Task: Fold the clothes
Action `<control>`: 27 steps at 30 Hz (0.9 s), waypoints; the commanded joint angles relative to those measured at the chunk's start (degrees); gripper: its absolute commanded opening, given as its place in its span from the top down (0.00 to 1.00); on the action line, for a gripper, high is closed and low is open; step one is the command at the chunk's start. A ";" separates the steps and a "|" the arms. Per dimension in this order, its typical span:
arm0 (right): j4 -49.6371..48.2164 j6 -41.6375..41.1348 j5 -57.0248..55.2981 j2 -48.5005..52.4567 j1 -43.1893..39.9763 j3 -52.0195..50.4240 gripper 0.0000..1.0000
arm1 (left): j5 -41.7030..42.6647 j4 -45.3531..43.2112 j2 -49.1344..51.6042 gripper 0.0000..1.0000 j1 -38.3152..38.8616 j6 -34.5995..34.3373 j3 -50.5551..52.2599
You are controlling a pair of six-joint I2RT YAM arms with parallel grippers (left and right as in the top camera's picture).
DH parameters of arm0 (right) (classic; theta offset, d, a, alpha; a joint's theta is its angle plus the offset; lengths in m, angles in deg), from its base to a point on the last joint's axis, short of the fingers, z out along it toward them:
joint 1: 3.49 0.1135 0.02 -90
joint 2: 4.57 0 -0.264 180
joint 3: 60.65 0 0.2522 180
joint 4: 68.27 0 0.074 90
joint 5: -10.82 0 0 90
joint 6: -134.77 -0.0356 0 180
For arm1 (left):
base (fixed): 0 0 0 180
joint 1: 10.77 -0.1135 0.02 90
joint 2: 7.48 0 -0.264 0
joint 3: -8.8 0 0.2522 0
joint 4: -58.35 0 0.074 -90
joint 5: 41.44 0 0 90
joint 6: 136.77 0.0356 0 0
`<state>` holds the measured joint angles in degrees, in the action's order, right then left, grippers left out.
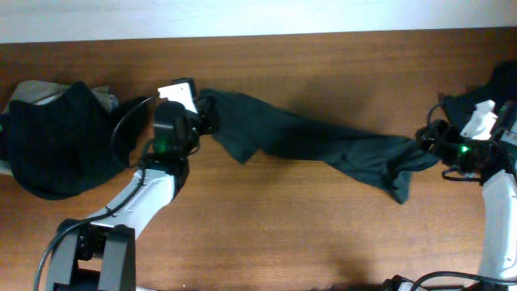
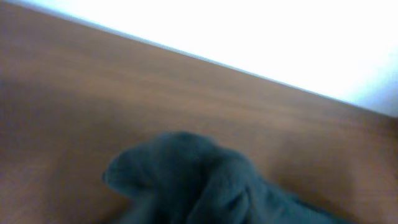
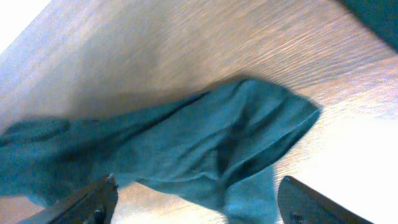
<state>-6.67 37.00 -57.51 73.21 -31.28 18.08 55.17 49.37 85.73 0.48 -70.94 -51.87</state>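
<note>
**Operator:** Where is the workpiece?

**Technician:** The dark-green garment (image 1: pixel 315 145) lies like a rope across the table (image 1: pixel 283 242), running from the left gripper (image 1: pixel 206 113) to the right gripper (image 1: pixel 426 141). It is bunched and twisted, not flat. A pile (image 1: pixel 56 141) of dark clothes sits at the far left, just beside the left arm.

**Operator:** Claw states?

**Technician:** The right claw is spread wide. Its wrist view shows the fingers (image 3: pixel 93 199) at the lower corners, with the cloth's end lying between and ahead of them, not pinched. The left claw's state cannot be told. Its wrist view shows only blurred fabric close to the lens and no finger, though the overhead view shows the cloth's end meeting the claw.

**Operator:** What is the step in hand?

**Technician:** By judgement, it is spreading the garment flat before any fold.
1. Pinch a single edge layer at a hem or corner, never the whole bunch.
2. Draw both ends apart evenly, low over the table.
3. Confirm the twist is out before folding.

Gripping several layers would likely lock the twist in.

**Operator:** How are the arms posed?

**Technician:** The left arm rises from the near edge, forearm angled away, with its wrist at the cloth's left end. The right arm runs along the right edge, with its wrist turned inward toward the cloth's right end.
</note>
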 commanded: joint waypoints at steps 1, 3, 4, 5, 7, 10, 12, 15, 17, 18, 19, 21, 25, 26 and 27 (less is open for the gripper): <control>1.11 -0.13 -3.08 2.34 4.66 0.17 0.11 | 1.05 6.45 -0.39 0.08 -0.83 0.94 -0.28; 2.91 -0.04 -5.81 4.55 8.11 0.17 0.09 | 0.42 13.29 -0.37 0.01 -0.83 1.55 -0.28; 2.97 -0.02 -6.36 5.35 9.14 0.17 0.08 | -1.42 16.09 -0.33 0.01 -0.81 1.55 -0.28; 2.93 -0.02 -6.54 5.92 9.75 0.17 0.08 | -3.67 18.71 -0.33 0.01 -0.83 1.53 -0.28; 2.93 -0.04 -6.97 6.69 10.56 0.17 0.07 | -4.98 24.17 -0.33 0.01 -0.81 0.74 -0.28; 2.91 -0.04 -6.97 6.93 10.60 0.17 0.07 | 3.96 29.33 -0.33 0.01 0.33 -4.76 -0.20; 2.91 -0.04 -6.97 6.93 10.58 0.17 0.07 | 3.26 29.16 -0.22 0.01 2.29 -4.72 -0.17; 2.97 -0.04 -6.95 6.93 10.60 0.17 0.06 | 3.04 25.29 2.38 0.01 5.92 -5.81 -0.17; 2.97 -0.04 -6.95 6.93 10.60 0.17 0.06 | 3.04 22.14 5.84 0.01 7.89 -8.46 -0.17; 2.97 -0.04 -6.95 6.93 10.58 0.17 0.06 | 2.80 17.05 10.16 0.05 9.16 -9.29 -0.17; 2.95 -0.04 -6.95 6.93 10.58 0.17 0.06 | 2.67 15.87 11.13 0.09 9.29 -9.29 -0.17; 2.97 -0.04 -6.95 6.93 10.58 0.17 0.05 | 2.56 14.08 13.09 0.19 9.33 -9.29 -0.17; 2.97 -0.04 -6.95 6.93 10.58 0.17 0.05 | 2.16 8.66 16.41 0.45 9.33 -9.27 -0.17; 2.97 -0.02 -6.95 6.93 10.58 0.17 0.05 | 2.10 8.85 16.46 0.67 9.33 -9.27 -0.17; 2.97 -0.02 -6.97 6.93 10.58 0.17 0.05 | 2.12 8.83 16.44 0.80 9.33 -9.27 -0.17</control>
<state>-3.72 37.04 -63.76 80.03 -21.01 18.08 57.53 57.32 99.83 9.72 -80.09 -52.68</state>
